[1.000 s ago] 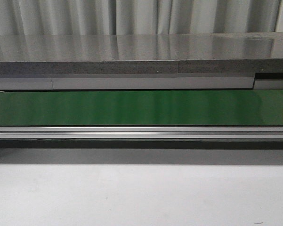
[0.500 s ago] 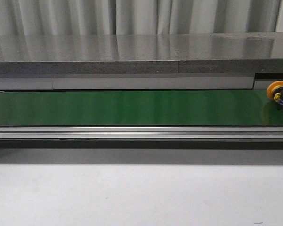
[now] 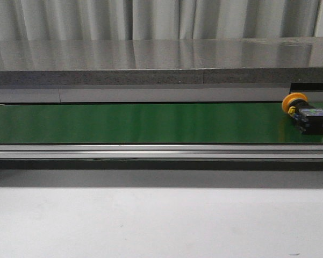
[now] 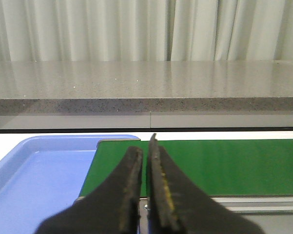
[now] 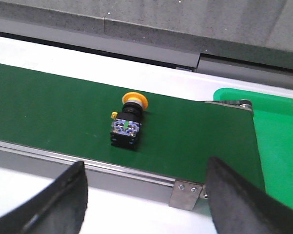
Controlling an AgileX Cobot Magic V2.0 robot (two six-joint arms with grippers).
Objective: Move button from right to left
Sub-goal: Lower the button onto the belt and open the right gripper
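Black fingers of our right gripper (image 5: pixel 144 195) stand spread wide and empty; our left gripper (image 4: pixel 145 187) is pinched nearly closed on nothing. We find the button (image 5: pixel 127 122) lying ungrasped at the green belt's (image 3: pixel 150 122) right end, but we judge the transfer already under way.

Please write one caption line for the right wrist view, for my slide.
Open right gripper hovers near the button lying on its side on the green conveyor belt.

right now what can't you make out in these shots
- Green tray: right wrist view, cut off by the picture's edge; its contents don't show.
- Blue tray: left wrist view, partly behind the shut left gripper.
- Button: front view, too small to read its marks.
- Right gripper: open, finger bases cut off by the picture's edge.
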